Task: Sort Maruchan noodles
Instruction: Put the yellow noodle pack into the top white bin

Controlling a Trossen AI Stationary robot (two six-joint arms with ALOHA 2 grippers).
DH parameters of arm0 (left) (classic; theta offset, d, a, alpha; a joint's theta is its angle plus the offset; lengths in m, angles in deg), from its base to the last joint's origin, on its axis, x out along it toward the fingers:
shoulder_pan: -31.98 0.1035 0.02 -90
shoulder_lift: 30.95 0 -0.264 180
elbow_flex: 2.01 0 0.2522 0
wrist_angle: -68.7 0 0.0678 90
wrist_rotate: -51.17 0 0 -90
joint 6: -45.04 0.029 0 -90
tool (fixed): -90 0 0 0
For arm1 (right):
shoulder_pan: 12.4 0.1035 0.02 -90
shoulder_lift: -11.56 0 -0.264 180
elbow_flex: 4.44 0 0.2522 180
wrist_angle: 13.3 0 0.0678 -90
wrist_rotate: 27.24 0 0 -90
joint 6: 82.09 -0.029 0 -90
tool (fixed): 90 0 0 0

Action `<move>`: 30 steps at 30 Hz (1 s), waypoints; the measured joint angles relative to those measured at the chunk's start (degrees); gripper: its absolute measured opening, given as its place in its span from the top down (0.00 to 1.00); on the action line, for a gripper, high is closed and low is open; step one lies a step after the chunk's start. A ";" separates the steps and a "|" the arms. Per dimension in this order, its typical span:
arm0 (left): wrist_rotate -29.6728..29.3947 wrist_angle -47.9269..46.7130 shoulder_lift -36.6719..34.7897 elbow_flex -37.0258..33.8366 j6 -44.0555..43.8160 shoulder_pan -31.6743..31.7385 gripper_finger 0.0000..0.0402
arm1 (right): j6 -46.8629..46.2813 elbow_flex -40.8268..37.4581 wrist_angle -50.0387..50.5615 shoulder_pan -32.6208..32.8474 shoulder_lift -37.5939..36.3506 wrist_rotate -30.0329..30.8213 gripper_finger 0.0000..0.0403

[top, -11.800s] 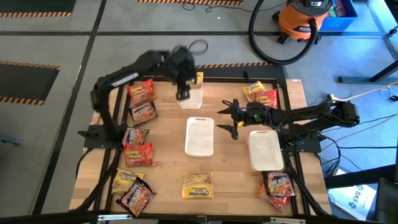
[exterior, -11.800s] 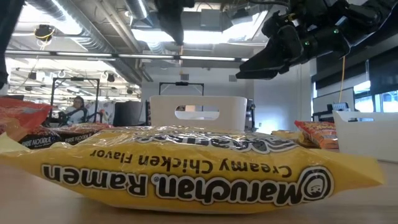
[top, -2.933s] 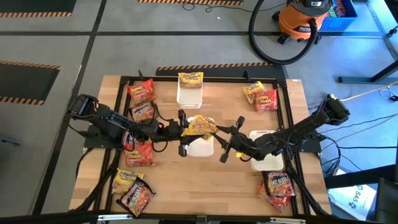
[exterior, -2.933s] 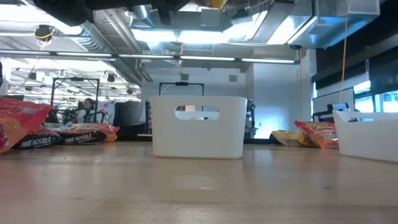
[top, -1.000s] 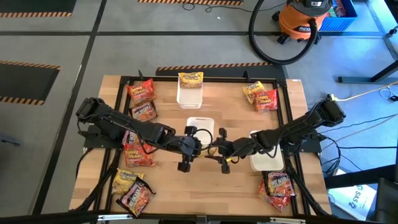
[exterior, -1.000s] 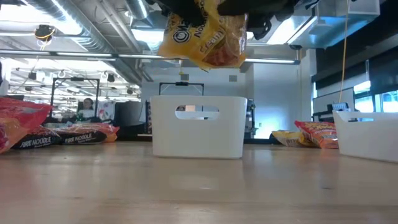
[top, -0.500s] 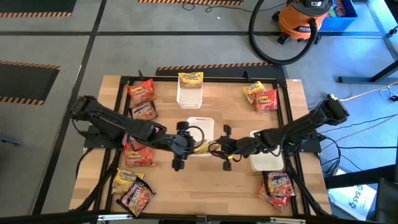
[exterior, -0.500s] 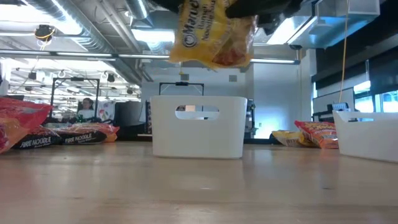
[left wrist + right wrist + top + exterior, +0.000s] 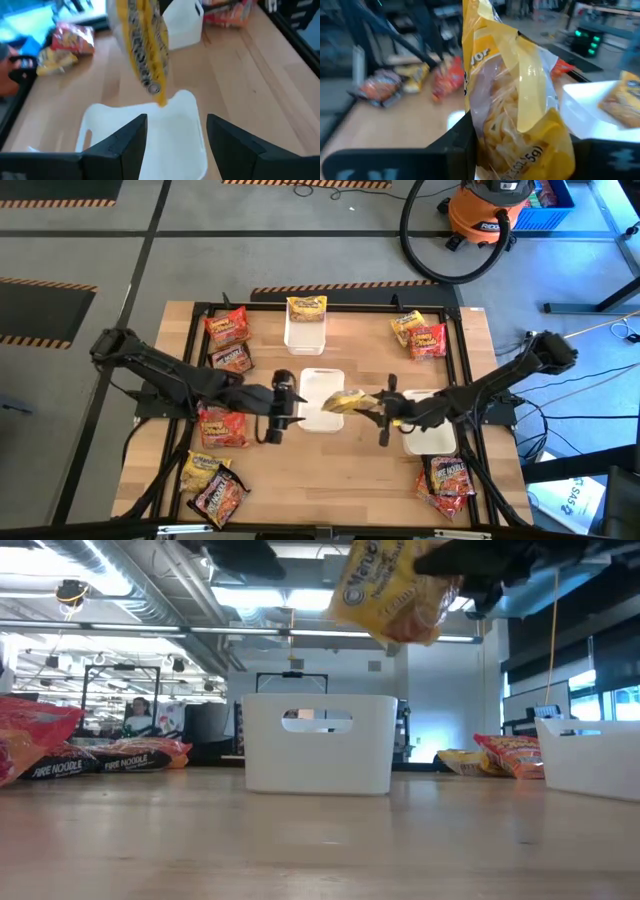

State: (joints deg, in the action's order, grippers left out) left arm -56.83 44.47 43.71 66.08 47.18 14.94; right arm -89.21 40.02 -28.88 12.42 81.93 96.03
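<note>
A yellow Maruchan noodle packet [image 9: 343, 401] hangs in the air over the middle white tray [image 9: 318, 420], and my right gripper [image 9: 374, 409] is shut on it. In the low view the packet [image 9: 393, 590] shows high above the tray [image 9: 320, 745]. My left gripper [image 9: 286, 408] stands open at the tray's left side, apart from the packet, with nothing between its fingers [image 9: 122, 145]. Another yellow packet [image 9: 306, 306] lies in the far tray [image 9: 304, 337]. Red and yellow packets lie flat on the table at the left and right. My right gripper pinches the yellow packet between its two fingers [image 9: 455, 145] at the packet's end [image 9: 515, 150] that faces the table's right edge. The fingers come nearly level from the right. The packet stands on edge, tilted, lifted clear above the middle tray.
A third white tray [image 9: 428, 423] sits under my right arm. Red packets [image 9: 226, 326] [image 9: 222, 426] lie along the left side, yellow and dark ones [image 9: 212, 483] at the near left. Others lie at the far right [image 9: 418, 333] and near right [image 9: 447, 479].
The two grippers were close together with the yellow packet between them. My left gripper has come away from the packet and drawn back toward the table's left edge. My right gripper has drawn back toward the right edge, carrying the packet over the middle tray.
</note>
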 joint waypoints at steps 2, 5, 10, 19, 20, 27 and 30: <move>0.17 7.60 -0.70 -3.55 1.11 0.69 0.51 | 0.24 -3.37 -6.94 -0.83 -0.10 -2.48 0.75; -0.42 12.79 -0.99 -6.68 1.21 1.52 0.51 | 0.01 -6.25 -13.05 -2.69 -0.02 -5.48 0.75; -0.34 15.16 0.14 -7.72 -0.36 2.32 0.51 | 0.44 -7.08 -15.75 -3.61 0.05 -6.66 0.75; -0.29 17.80 0.38 -7.72 -2.92 3.47 0.34 | 2.07 -7.06 -17.58 -3.48 0.05 -7.40 0.75; -0.31 17.82 0.38 -7.72 -3.12 3.59 0.30 | 2.34 -7.06 -17.60 -3.48 0.05 -7.40 0.75; -0.38 18.22 0.38 -7.72 -4.60 4.06 0.09 | 2.96 -7.06 -17.69 -3.59 0.05 -6.94 0.75; -0.38 18.35 0.41 -7.72 -3.87 3.86 0.05 | 2.96 -7.06 -17.69 -3.59 0.05 -6.94 0.75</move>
State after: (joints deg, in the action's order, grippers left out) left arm -57.20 62.81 44.12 58.36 43.30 18.80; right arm -86.26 32.96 -46.57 8.83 81.97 89.09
